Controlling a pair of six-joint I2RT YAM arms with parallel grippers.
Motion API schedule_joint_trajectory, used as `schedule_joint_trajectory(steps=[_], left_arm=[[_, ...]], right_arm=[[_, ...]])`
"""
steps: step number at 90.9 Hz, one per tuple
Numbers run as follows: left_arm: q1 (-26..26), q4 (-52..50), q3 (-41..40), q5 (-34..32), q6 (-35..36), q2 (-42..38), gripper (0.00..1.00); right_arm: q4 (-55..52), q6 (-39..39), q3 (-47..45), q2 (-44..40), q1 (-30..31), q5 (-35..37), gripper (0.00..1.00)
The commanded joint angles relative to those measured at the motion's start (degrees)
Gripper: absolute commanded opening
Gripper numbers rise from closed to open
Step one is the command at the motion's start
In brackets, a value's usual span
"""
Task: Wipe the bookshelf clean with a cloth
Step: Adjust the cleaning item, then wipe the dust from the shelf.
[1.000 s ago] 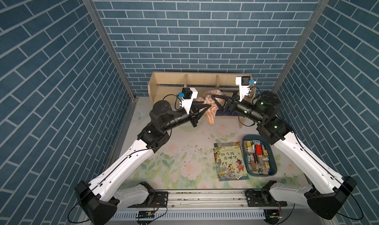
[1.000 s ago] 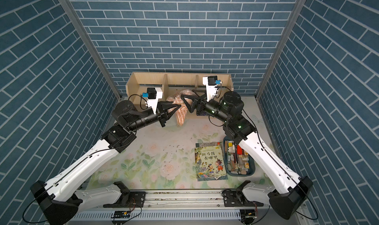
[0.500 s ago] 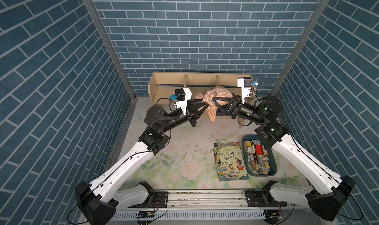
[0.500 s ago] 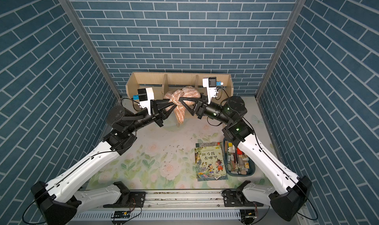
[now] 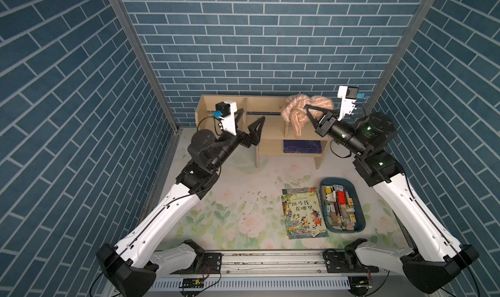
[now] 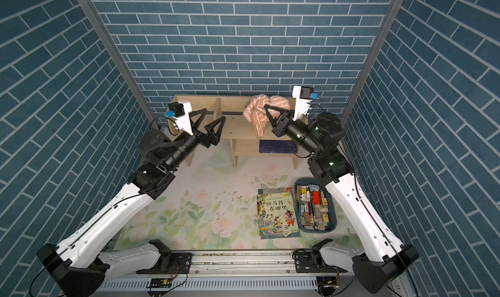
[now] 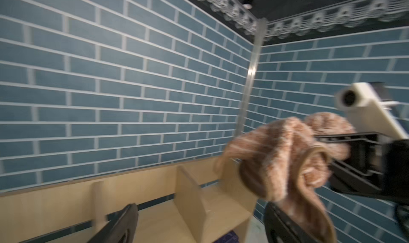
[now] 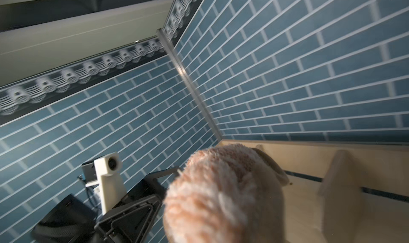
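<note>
In both top views the bookshelf stands hard against the back wall, its ends clear of the side walls. The cloth is bunched over the bookshelf's right divider, with a tail hanging down before the upper tier. The right arm's fingers are pinched shut on it. The left arm's fingers are spread wide, holding nothing, at the bookshelf's left divider. The bay between the dividers is bare. So is the counter straight in front of the bookshelf. A picture book and a blue tray lie well forward of its right leg.

The left wrist view is blurred. The cloth hangs at the bookshelf's right end, clamped in the right arm's fingers. I cannot tell whether it touches the wood. The left arm's fingers stand far apart.

In the right wrist view the cloth fills the foreground and hides the fingers gripping it. Beyond it is the bookshelf's bare upper tier. The left arm's fingers are clear of the cloth.

Half a second ago both arms met at the cloth, nearer the bookshelf's middle. Since then the left has let go and drawn off toward the left end, and the right has taken the cloth to the right end.
</note>
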Motion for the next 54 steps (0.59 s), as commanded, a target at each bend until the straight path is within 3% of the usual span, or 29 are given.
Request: schedule_joint_trajectory(steps=[1, 10, 27, 41, 54], left_arm=[[6.93, -9.83, 2.62, -17.84, -1.59, -1.39, 0.91], [14.51, -12.56, 2.26, -20.29, -2.38, 0.44, 0.89], [27.93, -11.78, -1.72, -5.76, -8.89, 7.44, 0.78], [32.46, -5.7, -6.11, -1.42, -11.88, 9.74, 0.79], [33.4, -1.27, -7.35, 3.33, -11.81, 13.16, 0.79]], right_arm=[[-12.35, -7.33, 4.5, 0.55, -0.93, 15.13, 0.0], [-17.2, -8.88, 6.49, 4.04, -1.64, 20.74, 0.0], [-18.57, -10.57, 4.85, 9.97, -3.8, 21.92, 0.0], [-19.2, -10.73, 3.16, 13.84, -6.07, 21.58, 0.0], [-19.66, -10.97, 1.82, 15.92, -7.42, 21.96, 0.0]])
